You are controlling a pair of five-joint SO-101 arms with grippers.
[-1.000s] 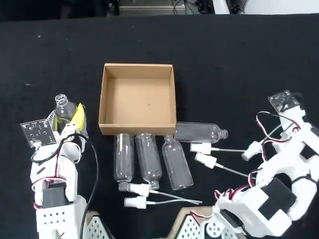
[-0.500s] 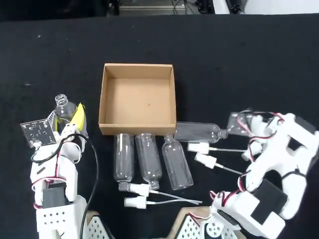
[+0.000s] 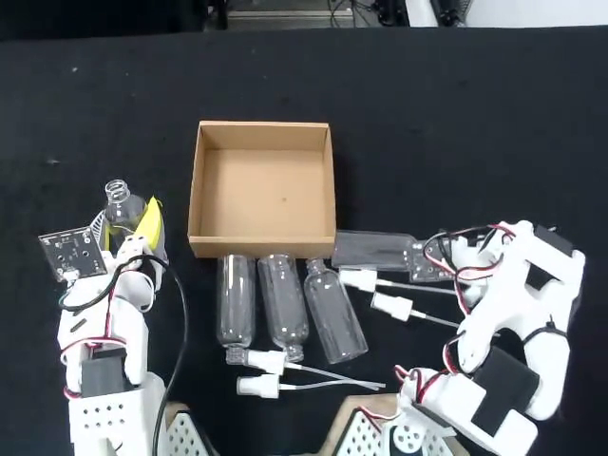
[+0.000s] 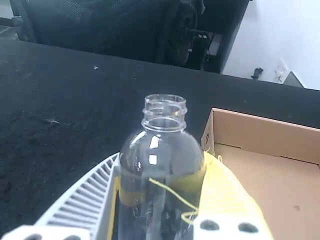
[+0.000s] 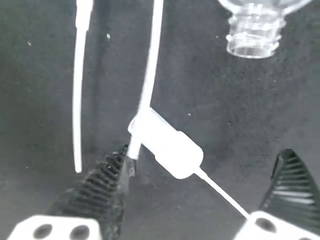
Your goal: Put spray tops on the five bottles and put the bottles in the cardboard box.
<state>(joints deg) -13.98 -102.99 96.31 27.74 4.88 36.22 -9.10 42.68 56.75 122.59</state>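
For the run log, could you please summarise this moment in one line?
left gripper: shut on upright bottle | right gripper: open over spray top | four bottles: lying beside cardboard box

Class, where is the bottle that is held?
The bottle sits in the left end effector, left of the cardboard box in the high view.

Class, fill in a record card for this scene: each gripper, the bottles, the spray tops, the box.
Left gripper: shut on an upright uncapped bottle
Right gripper: open, a spray top between its jaws
Cardboard box: no bottle inside
Lying bottles: four, uncapped, on the table beside the box
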